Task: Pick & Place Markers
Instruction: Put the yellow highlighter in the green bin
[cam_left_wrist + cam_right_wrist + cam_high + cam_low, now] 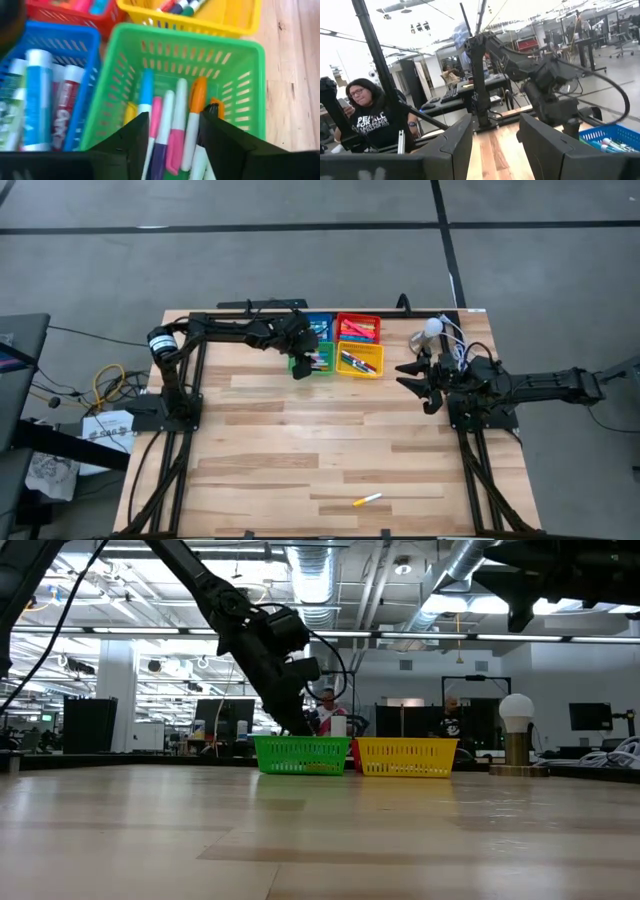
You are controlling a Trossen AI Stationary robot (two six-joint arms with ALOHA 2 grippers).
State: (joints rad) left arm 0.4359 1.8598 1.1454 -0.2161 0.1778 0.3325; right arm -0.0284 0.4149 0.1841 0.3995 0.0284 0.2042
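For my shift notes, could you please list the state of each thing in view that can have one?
Left gripper: open, over the green tray.
Right gripper: open, empty, waiting at the table's right edge.
Green tray: holds several markers.
Yellow marker: lying loose on the table.

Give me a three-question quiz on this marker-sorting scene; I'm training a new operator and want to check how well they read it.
1. Which tray is the left tool over?
A. green
B. red
C. blue
2. True or false: a yellow marker lies alone on the table, far from the trays.
3. In the left wrist view, are the left tool's fingers open or shut?

Key
1. A. It hangs over the green tray, where several markers lie.
2. True.
3. Open, with markers showing in the gap between them. The right tool waits at the table's right side.
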